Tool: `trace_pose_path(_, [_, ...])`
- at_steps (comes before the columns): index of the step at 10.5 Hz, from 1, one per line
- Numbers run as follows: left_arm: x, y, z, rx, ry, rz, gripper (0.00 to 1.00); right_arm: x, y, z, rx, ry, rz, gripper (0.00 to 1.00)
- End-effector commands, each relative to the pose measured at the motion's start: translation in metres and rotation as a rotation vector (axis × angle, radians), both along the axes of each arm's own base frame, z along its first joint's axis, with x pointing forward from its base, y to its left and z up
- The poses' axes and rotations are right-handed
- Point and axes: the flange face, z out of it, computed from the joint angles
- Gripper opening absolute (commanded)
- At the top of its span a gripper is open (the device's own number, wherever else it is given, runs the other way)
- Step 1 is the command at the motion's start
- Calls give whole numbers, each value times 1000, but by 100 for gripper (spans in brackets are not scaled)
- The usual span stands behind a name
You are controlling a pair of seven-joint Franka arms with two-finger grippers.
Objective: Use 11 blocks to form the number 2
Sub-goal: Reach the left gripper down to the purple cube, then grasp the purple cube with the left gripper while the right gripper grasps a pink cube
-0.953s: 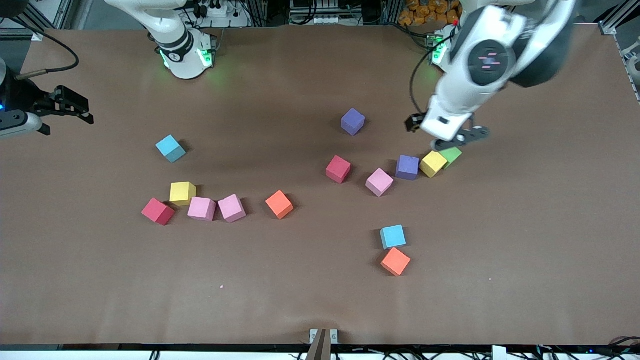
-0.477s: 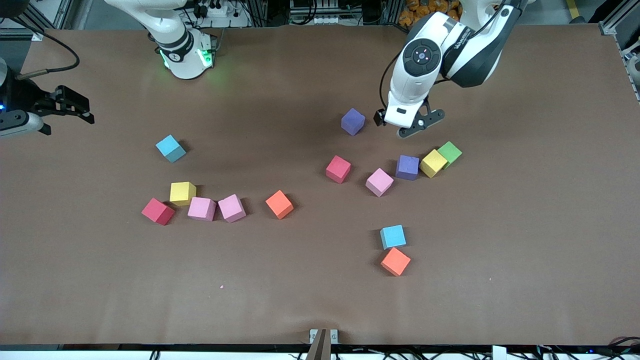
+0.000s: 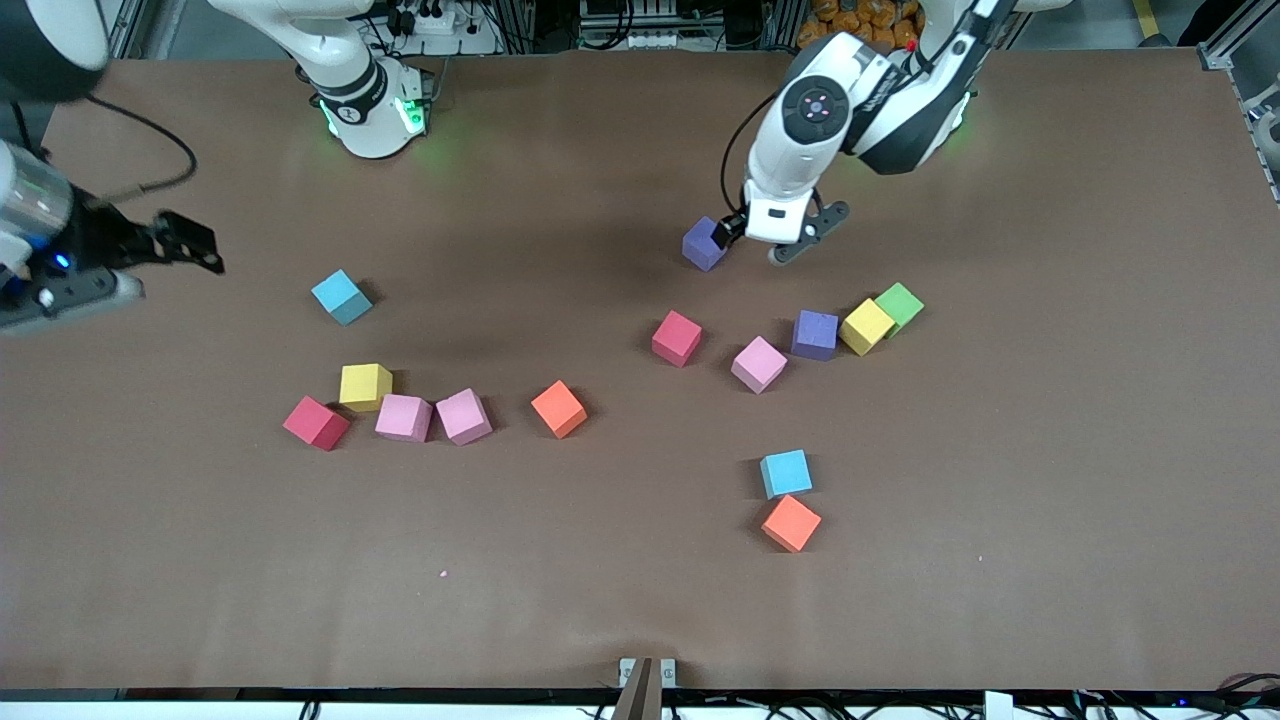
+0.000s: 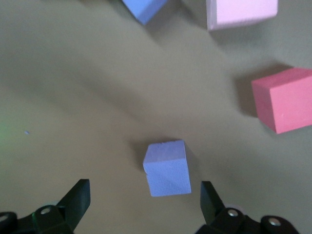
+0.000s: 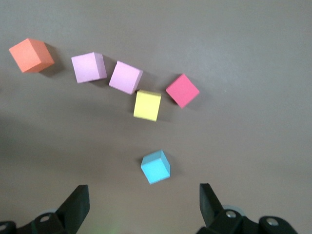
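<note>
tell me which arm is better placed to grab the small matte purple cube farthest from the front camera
Left. The left gripper hangs open just over that small matte purple cube, which sits between its fingers in the left wrist view. The right gripper is open at the right arm's end.

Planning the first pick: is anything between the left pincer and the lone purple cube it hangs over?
Nothing visible. The left pincer hangs open over the small matte purple cube, which sits apart from the red cube and other blocks.

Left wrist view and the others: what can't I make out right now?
- Purple block in the front view: partly covered by the left gripper.
- Second purple block in the left wrist view: cut off by the picture edge.
- Right gripper: its arm runs off the front view's edge.
</note>
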Motion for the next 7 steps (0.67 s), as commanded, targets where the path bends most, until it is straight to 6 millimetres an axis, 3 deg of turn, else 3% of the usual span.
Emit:
trace_pose_path(1, [-5,-8,-22,-31,4,40,100,10,23,-42,19,-20,25,100])
trace_pose_path(3, [-7,-13,-38,-55,3,60,100,31,41,-95,19,-10,46,100])
trace_pose_path(5, [-15,-12,-56,-58,-11,60,100,51,81,-147,21,-45,88,100])
trace_pose_path(7, [-21,-16,-68,-51,-2,57,100,52,102,-193,11,-76,34,100])
